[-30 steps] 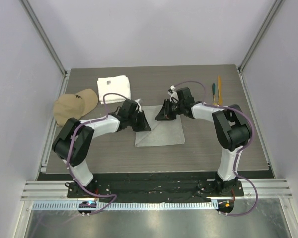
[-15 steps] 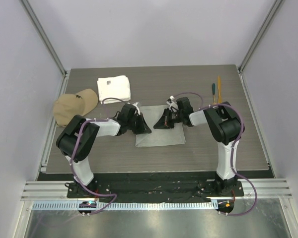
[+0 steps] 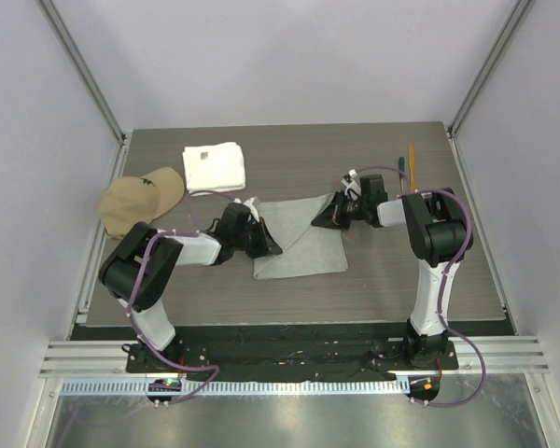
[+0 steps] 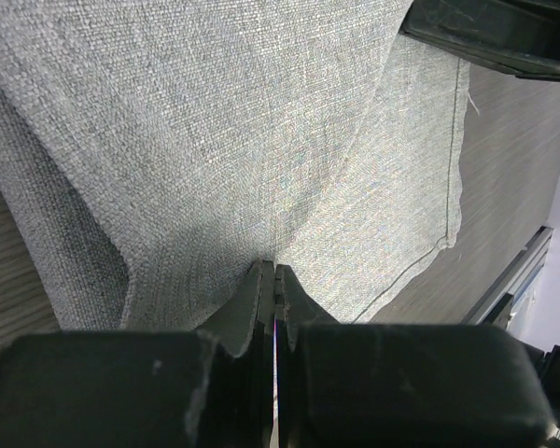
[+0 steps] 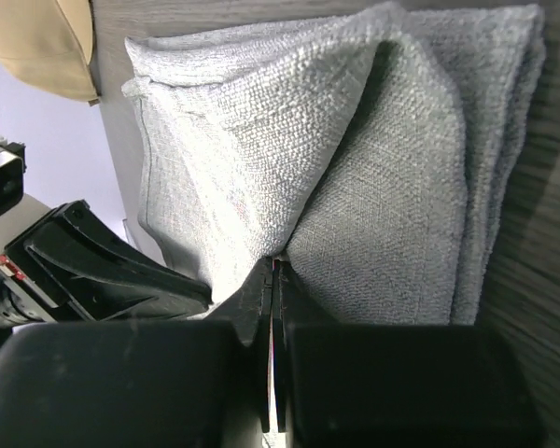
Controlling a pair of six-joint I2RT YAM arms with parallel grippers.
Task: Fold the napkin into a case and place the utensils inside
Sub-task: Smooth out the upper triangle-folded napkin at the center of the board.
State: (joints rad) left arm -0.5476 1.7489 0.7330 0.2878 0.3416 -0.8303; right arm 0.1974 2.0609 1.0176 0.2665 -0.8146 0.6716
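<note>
The light-grey napkin (image 3: 299,241) lies in the middle of the table, its right part raised into a fold. My left gripper (image 3: 266,245) is shut on its diagonal fold; in the left wrist view the jaws (image 4: 274,273) pinch the cloth (image 4: 224,121). My right gripper (image 3: 326,217) is shut on the same fold farther right, and the right wrist view shows its tips (image 5: 274,266) closed on bunched cloth (image 5: 392,187). Two slim utensils, a teal-handled one (image 3: 401,168) and an orange stick (image 3: 412,157), lie at the back right, apart from the napkin.
A thick white folded towel (image 3: 215,166) sits at the back left. A tan cap (image 3: 142,199) rests by the left table edge. Frame posts and walls stand on both sides of the table.
Both grippers have closed on the napkin. The right gripper has moved right and down, pulling the cloth outward. The left gripper has shifted slightly nearer.
</note>
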